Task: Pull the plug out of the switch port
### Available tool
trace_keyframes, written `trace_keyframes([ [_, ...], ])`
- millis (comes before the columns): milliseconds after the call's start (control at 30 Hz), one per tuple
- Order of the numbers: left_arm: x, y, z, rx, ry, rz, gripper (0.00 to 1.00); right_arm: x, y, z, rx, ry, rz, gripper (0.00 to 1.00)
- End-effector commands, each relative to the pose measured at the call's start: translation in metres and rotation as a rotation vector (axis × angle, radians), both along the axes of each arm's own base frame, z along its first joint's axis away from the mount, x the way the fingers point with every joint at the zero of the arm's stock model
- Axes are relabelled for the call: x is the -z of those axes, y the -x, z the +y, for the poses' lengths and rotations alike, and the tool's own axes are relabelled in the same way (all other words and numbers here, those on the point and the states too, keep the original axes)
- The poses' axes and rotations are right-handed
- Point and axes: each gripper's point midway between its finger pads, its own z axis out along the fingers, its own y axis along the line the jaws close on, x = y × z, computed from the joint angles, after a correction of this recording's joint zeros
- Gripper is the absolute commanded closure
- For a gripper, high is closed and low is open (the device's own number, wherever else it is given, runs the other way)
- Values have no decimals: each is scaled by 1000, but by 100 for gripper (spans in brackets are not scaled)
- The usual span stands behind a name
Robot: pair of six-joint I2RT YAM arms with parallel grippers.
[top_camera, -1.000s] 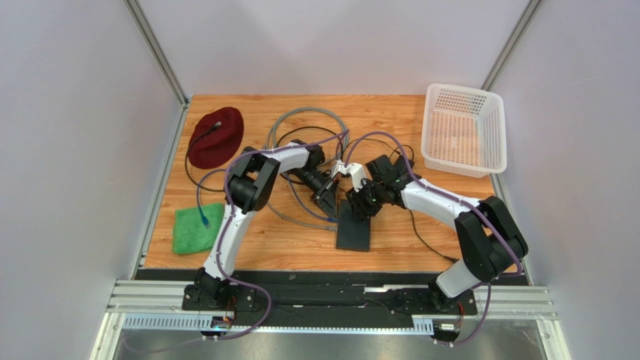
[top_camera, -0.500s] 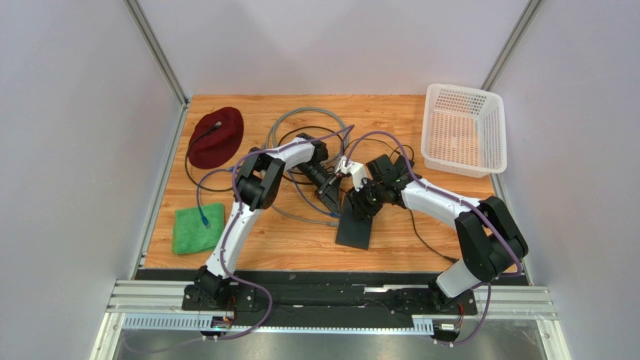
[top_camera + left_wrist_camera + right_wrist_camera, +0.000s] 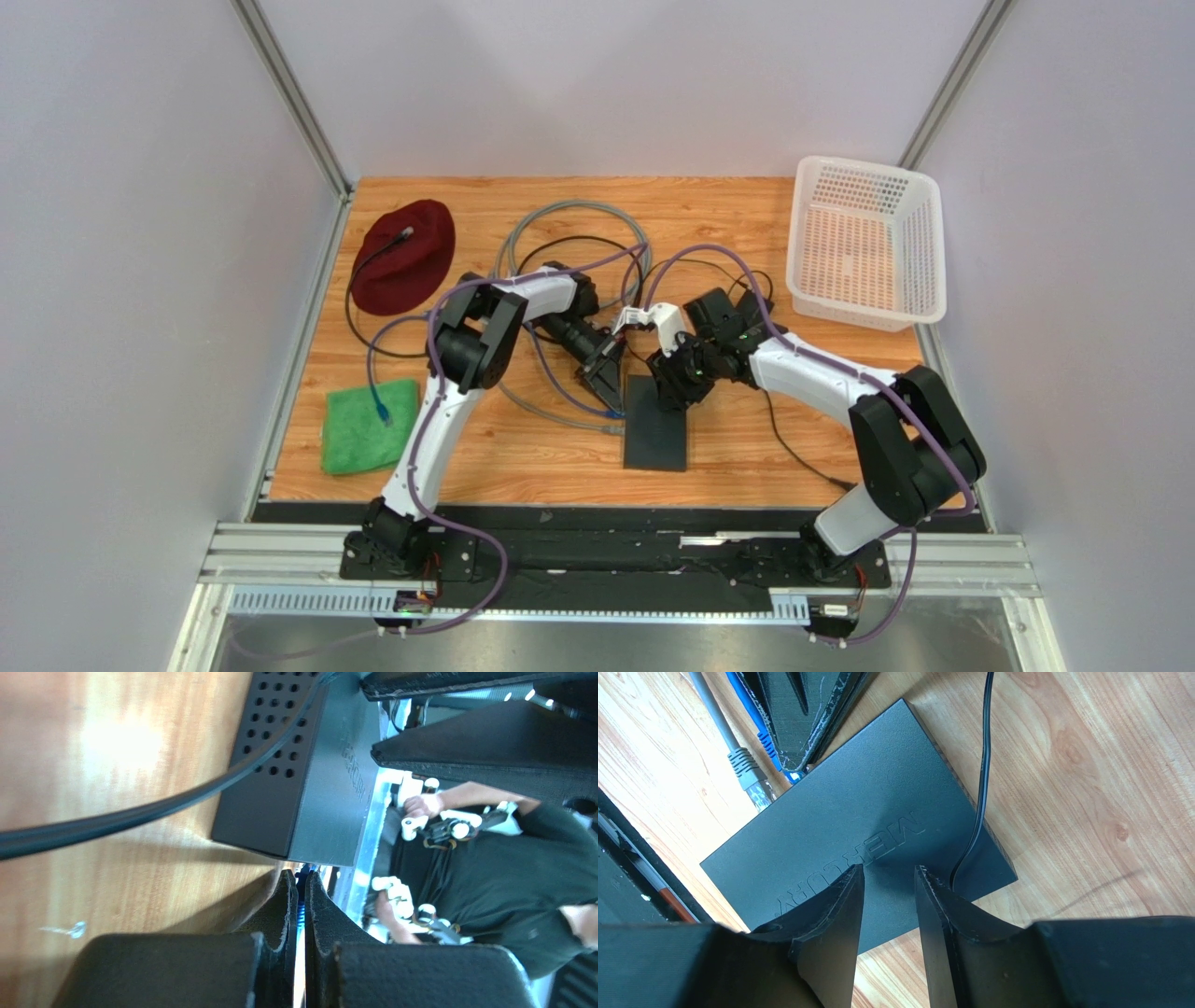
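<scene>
Now the left hand (image 3: 298, 882) is pinched tight on one blue plug (image 3: 766, 742), with one grey plug (image 3: 746, 770) seated beside it. The right hand (image 3: 889, 875), fingers narrowly apart and empty, rests on the single switch (image 3: 857, 805). It lies flat mid-way across the wooden bench (image 3: 533, 455), long axis near-to-far, between pale walls.

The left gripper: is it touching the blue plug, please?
Touching. Left wrist view: the left gripper is pinched on the blue plug, blue showing between its fingers.

Switch (image 3: 657, 423): flat matte black box, "MERCURY" lettered on top, lying flat near the middle of the wooden surface (image 3: 561, 462).
Plug (image 3: 766, 742): blue, at the switch's left edge; whether seated is unclear.
</scene>
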Motion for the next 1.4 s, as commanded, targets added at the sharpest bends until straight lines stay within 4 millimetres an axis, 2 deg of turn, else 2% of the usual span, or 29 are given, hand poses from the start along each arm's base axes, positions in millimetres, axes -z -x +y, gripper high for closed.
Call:
trace_keyframes([
  [0, -23, -37, -11, -76, 33, -102, 100, 11, 5, -13, 23, 67, 42, 60],
  [100, -25, -43, -16, -110, 35, -107, 100, 10, 8, -14, 17, 70, 57, 60],
  [133, -24, -43, -16, -117, 34, -109, 100, 3, 5, -10, 7, 58, 50, 61],
  [267, -22, -42, -14, -124, 44, -150, 82, -7, 8, -8, -27, 61, 75, 60],
  [367, -21, -42, -16, -127, 56, -165, 75, -4, 12, -8, -44, 70, 116, 60],
  [567, -10, -46, -17, -131, 42, -220, 68, 3, 13, -6, -72, 90, 159, 60],
  [933, -6, -36, -15, -81, 42, -241, 66, 5, 12, -4, -56, 77, 155, 59],
  [1133, 0, -10, -8, -9, 31, -235, 62, 6, 14, -4, -45, 70, 153, 59],
  [1233, 4, -3, -7, -10, 11, -221, 62, 7, 15, -4, -41, 66, 159, 59],
  [1367, 10, -9, -10, -31, -24, -226, 62, 7, 16, -2, -51, 65, 159, 59],
])
